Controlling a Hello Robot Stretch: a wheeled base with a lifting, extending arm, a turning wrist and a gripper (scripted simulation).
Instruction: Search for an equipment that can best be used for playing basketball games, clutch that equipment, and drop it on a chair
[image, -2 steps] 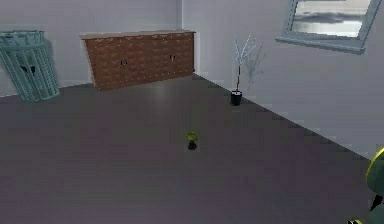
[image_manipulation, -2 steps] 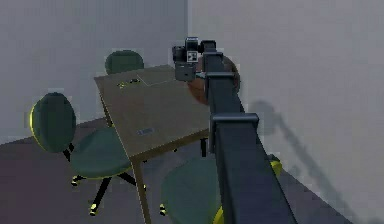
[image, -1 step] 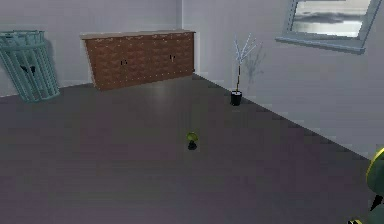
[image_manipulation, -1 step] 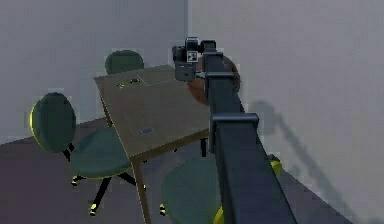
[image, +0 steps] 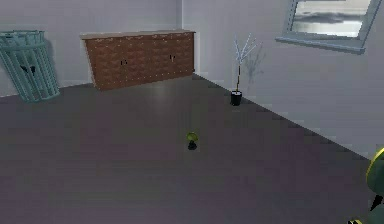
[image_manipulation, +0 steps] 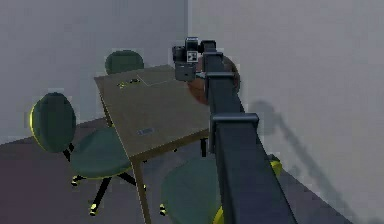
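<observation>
In the arm side view, the arm is extended over a brown bench. The end effector is located above the bench's far right corner. A round orange-brown ball is seen at that corner, partly hidden behind the arm. Whether the end effector holds anything cannot be told. Three green chairs are placed around the bench: one on the left, one at the far end, one at the near end. In the forward view, a brown sideboard, a teal cabinet, a bare-branched potted plant and a small floor plant are shown.
</observation>
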